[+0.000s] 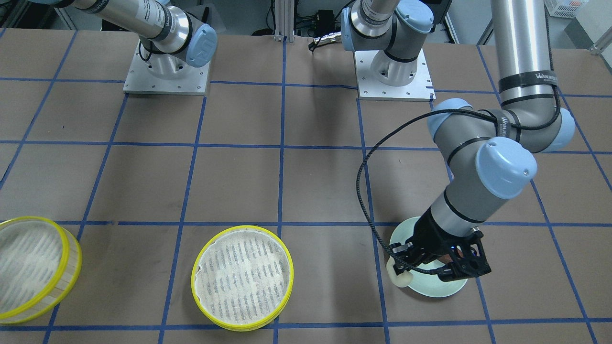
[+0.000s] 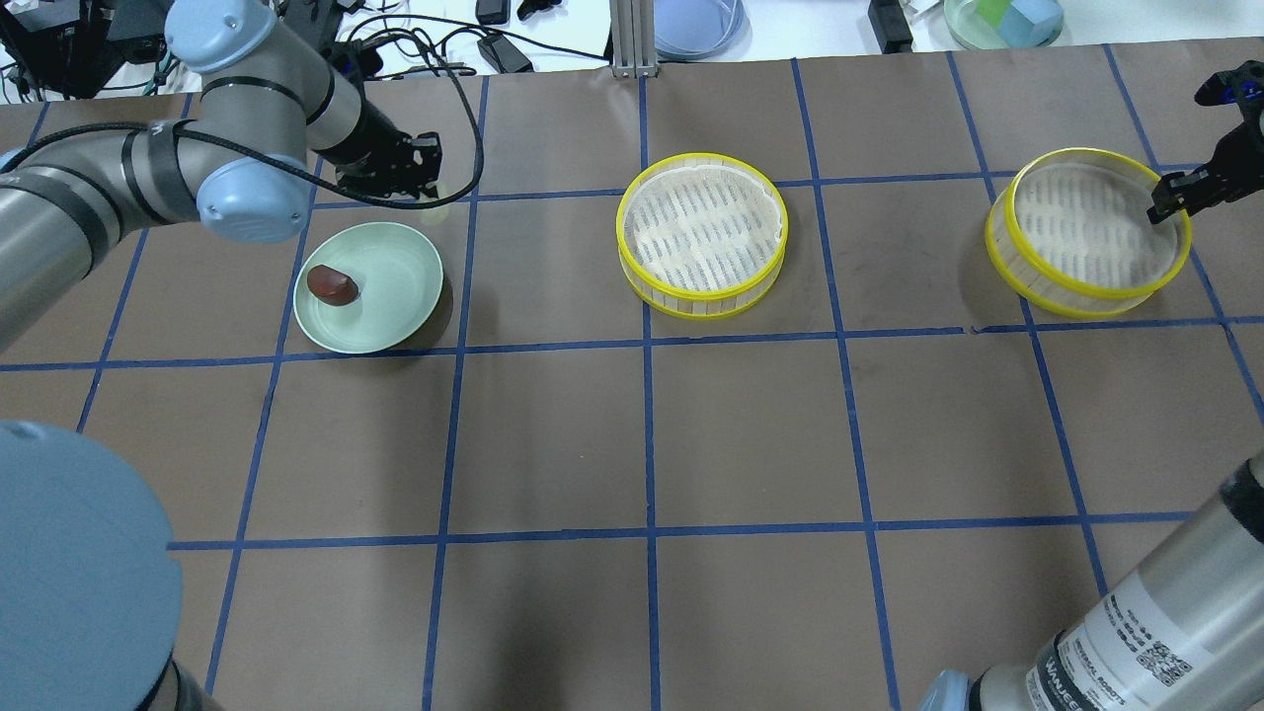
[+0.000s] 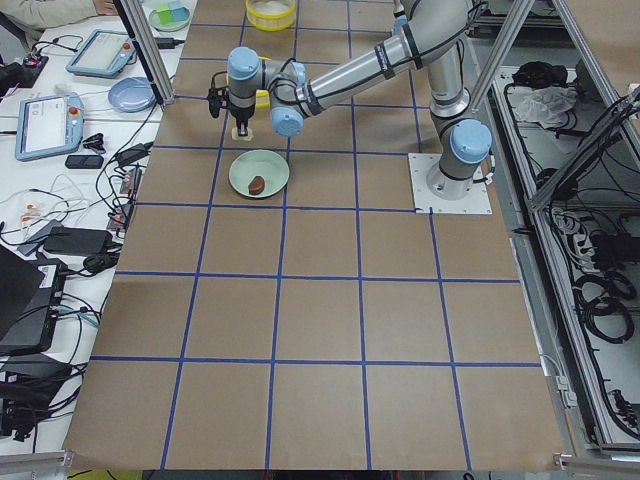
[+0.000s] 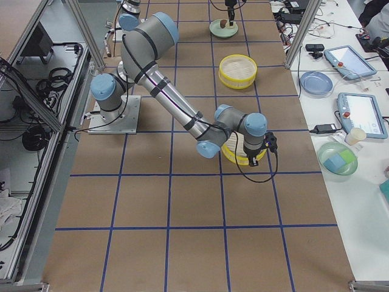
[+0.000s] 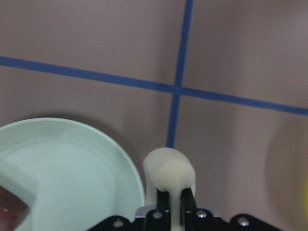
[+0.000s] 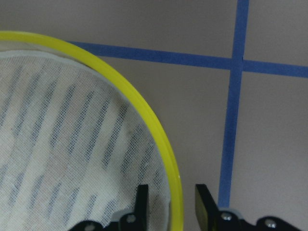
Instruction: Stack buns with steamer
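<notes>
Two steamer trays show from the front: the middle tray (image 1: 243, 277) and the end tray (image 1: 28, 263), well apart on the table (image 1: 311, 191), each lined with striped cloth. Your left gripper (image 1: 400, 268) hangs at the edge of the green plate (image 1: 432, 287), pinching the white bun (image 1: 401, 281).

From overhead you see the brown bun (image 2: 332, 284) lying on the plate, toward its left side. The right gripper (image 2: 1165, 205) is at the far-right rim of the end tray.

Your left wrist camera shows the white bun clamped between the two fingers (image 5: 162, 204), just outside the plate's rim and over the table. It does not touch the table.

Your right wrist camera shows the jaws apart. One finger (image 6: 142, 199) sits inside the end tray's yellow rim and the other outside it, neither pressed against it.
</notes>
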